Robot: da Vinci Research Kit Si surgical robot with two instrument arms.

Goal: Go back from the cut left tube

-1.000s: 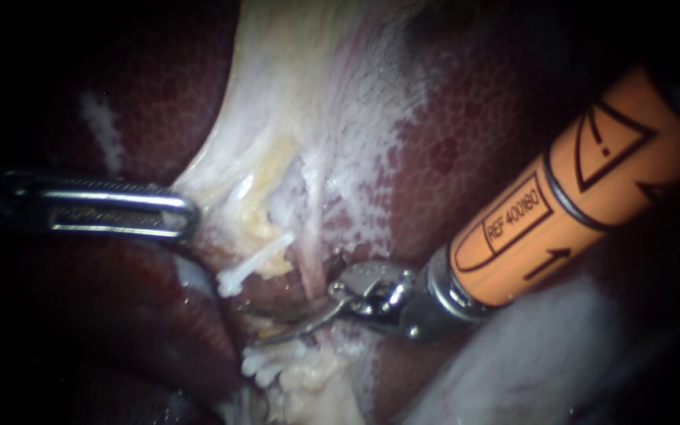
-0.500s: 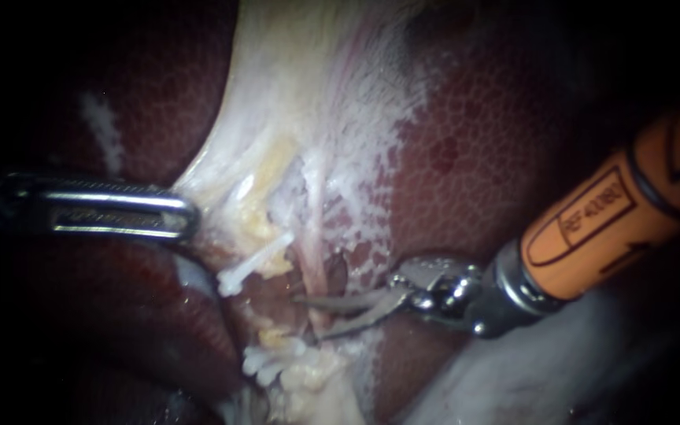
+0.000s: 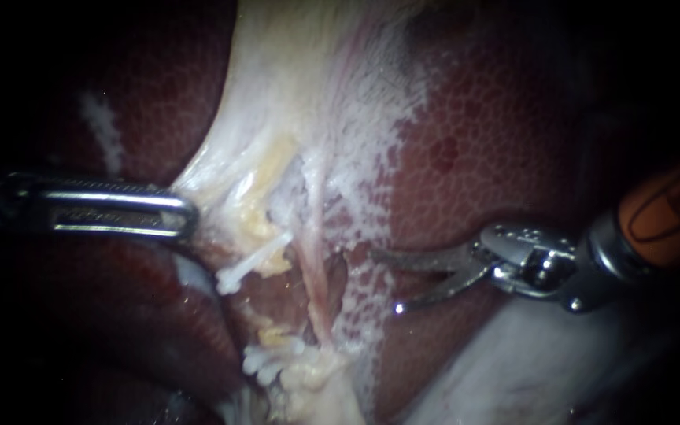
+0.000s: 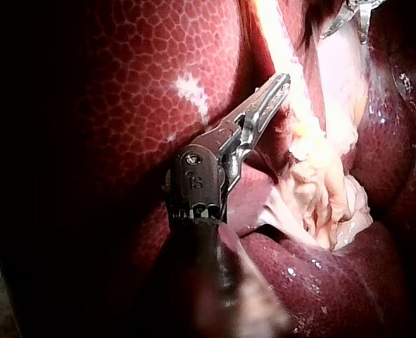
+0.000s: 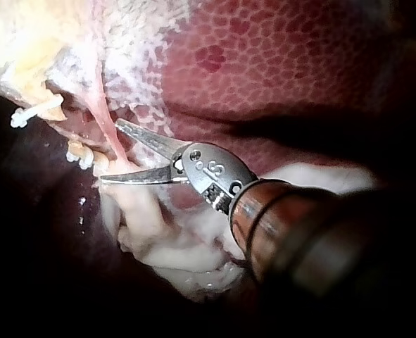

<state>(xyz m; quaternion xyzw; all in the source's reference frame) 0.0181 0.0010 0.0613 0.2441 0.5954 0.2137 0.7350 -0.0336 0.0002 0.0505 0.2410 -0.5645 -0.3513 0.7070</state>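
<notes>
Two curved blades tip my right instrument (image 3: 385, 281), which stands open over the liver (image 3: 497, 142), to the right of the tubes and touching nothing. A white clip (image 3: 253, 260) sits on the upper stump of the cut left tube, and more white clips (image 3: 265, 358) sit on the lower stump, with a gap between them. A thin pink tube (image 3: 316, 275) runs whole just right of that gap. My left instrument (image 3: 182, 212) is shut on the pale edge of the gallbladder (image 3: 277, 94). In the right wrist view the open blades (image 5: 109, 151) lie beside the pink tube (image 5: 102, 105).
Dark red liver (image 3: 143, 315) surrounds the pale tissue on both sides. A whitish soft mass (image 3: 537, 362) lies under my right instrument's shaft. In the left wrist view yellowish frayed tissue (image 4: 320, 183) lies beside the shut jaws (image 4: 278, 88).
My right instrument has drawn back to the right, away from the clipped stumps and the pink tube, and its blades have spread wider. The left instrument has held still.
</notes>
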